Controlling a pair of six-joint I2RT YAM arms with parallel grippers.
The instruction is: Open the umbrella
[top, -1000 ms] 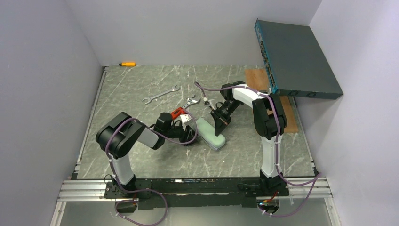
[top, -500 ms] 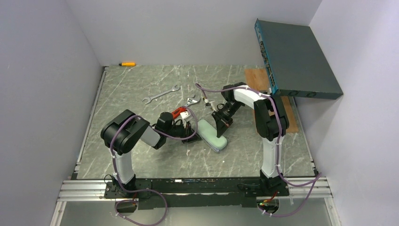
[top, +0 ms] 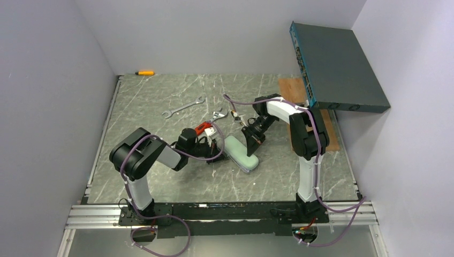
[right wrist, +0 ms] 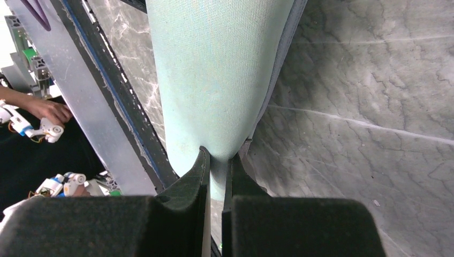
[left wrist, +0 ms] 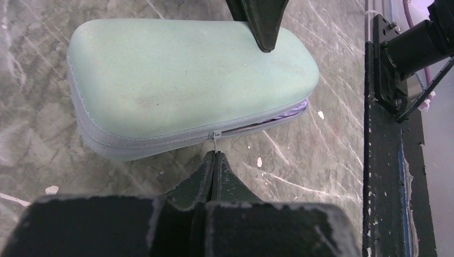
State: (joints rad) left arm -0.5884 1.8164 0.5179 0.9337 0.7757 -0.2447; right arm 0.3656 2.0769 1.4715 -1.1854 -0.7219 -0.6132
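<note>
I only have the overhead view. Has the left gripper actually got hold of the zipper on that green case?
Observer: Yes. The left gripper is shut on the zipper pull, on the side seam of the case.
Operator: Is the zipper open at all?
Observer: Partly. A gap runs from the pull toward one end, and the lavender umbrella shows through it.
Operator: And the right gripper?
Observer: The right gripper has its fingers almost together, with the tips pressing on the case's top.
</note>
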